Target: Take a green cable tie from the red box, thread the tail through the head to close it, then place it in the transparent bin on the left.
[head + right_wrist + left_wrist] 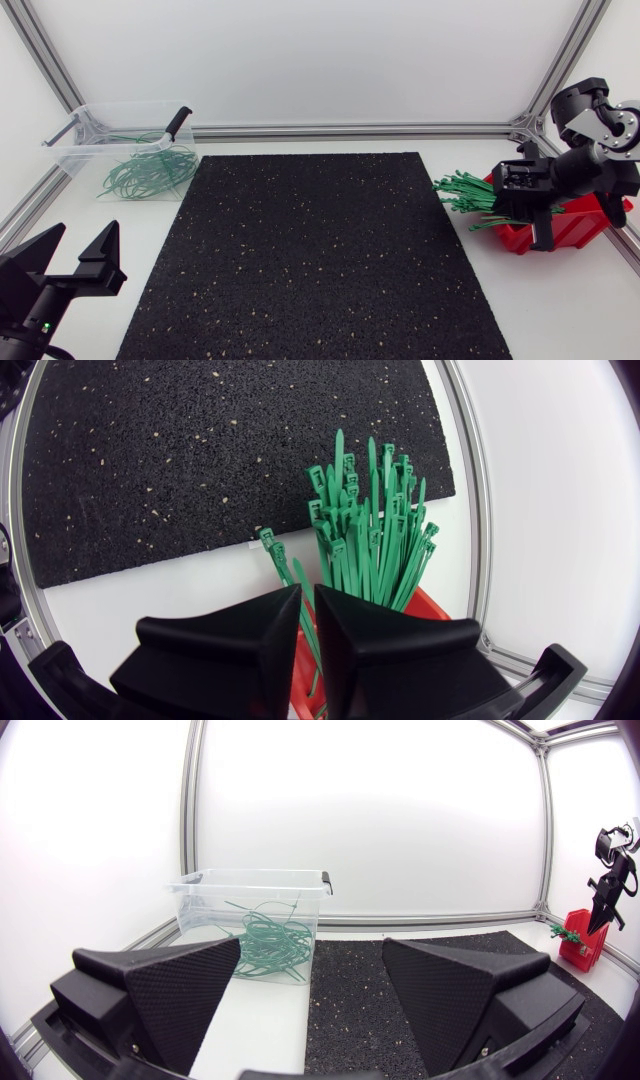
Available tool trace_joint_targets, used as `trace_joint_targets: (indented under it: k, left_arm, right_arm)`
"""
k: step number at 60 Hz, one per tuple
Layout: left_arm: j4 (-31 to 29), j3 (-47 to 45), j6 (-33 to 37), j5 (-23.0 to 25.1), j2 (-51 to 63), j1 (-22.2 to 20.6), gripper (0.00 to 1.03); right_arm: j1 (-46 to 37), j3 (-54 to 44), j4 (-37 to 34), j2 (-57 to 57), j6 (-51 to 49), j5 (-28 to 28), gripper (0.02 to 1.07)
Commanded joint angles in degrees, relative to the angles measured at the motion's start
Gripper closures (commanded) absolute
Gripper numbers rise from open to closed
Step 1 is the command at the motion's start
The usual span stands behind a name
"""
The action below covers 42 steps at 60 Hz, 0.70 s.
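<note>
The red box point(565, 228) stands at the table's right edge, and a bundle of straight green cable ties point(468, 195) fans out of it toward the mat. My right gripper point(537, 218) hangs over the box. In the right wrist view its fingers point(308, 596) stand almost together, with one green tie strand point(306, 622) running through the narrow slit between them; the rest of the ties point(370, 530) stick out ahead. The transparent bin point(90, 128) at the back left holds several looped green ties point(150, 170). My left gripper point(75, 262) rests open and empty at the front left.
A black speckled mat point(310, 260) covers the middle of the table. A black handle sits on the bin's rim. Aluminium frame rails point(350, 130) run along the back and side edges.
</note>
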Motion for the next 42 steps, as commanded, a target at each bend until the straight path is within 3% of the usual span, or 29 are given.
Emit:
trace_joint_targets:
  k: [1,8,12,42]
  left_arm:
    - [-0.9,-2.3,-0.9,-0.2,-0.5,-0.2,0.04]
    - [-0.9,-2.3,-0.9,-0.2,-0.5,-0.2,0.04]
    - [-0.9,-2.3,-0.9,-0.2,-0.5,-0.1,0.04]
    - [-0.8,-2.3,-0.9,-0.2,-0.5,-0.2,0.04]
  right_arm:
    - [-0.3,-1.6,0.3,0.2,-2.0,0.3,0.76]
    - [-0.3,-1.5,0.8,0.9,-2.3,0.4,0.75]
    - [-0.3,-1.8,2.1,1.5,-2.2,0.6,0.69]
    - [-0.2,-2.5,4.2,4.5,-1.9,1.4,0.70]
